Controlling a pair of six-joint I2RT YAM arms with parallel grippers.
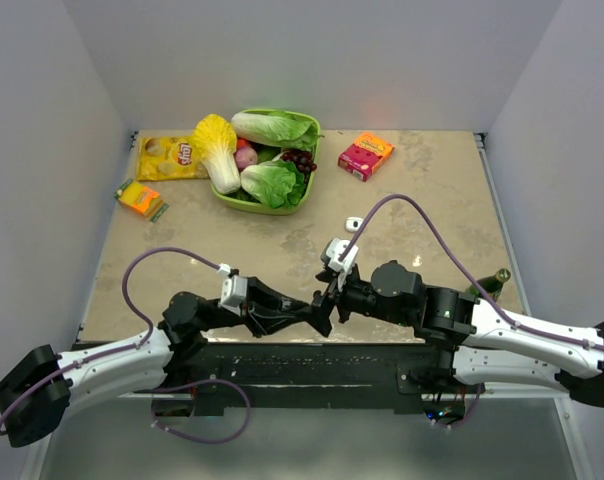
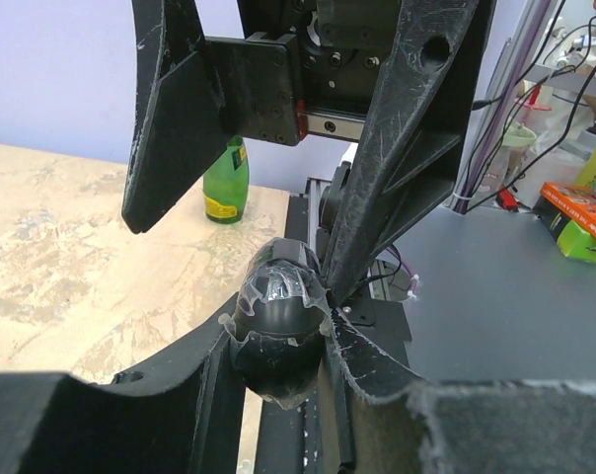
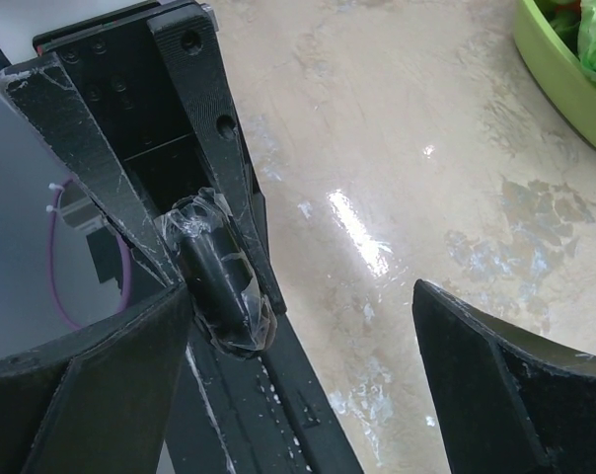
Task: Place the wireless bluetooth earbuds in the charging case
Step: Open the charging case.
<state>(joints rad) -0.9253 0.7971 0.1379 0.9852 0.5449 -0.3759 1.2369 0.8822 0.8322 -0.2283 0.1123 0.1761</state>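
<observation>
A small white charging case (image 1: 354,223) lies on the tan table, a little beyond both grippers. The earbuds do not show in any view. My left gripper (image 1: 301,311) (image 2: 278,346) is shut on a black oval object (image 2: 276,314) (image 3: 215,281) wrapped in clear tape, held above the table's near edge. My right gripper (image 1: 334,293) (image 3: 303,291) faces it tip to tip and stands open. Its fingers (image 2: 170,128) straddle the left gripper's tips, and the black object lies close to the right gripper's left finger (image 3: 91,385).
A green basket (image 1: 315,160) (image 3: 564,79) of vegetables stands at the back centre. A yellow chips bag (image 1: 169,157) and an orange packet (image 1: 140,198) lie at the back left, a red box (image 1: 366,155) at the back right. A green bottle (image 1: 490,283) (image 2: 224,183) stands by the right arm.
</observation>
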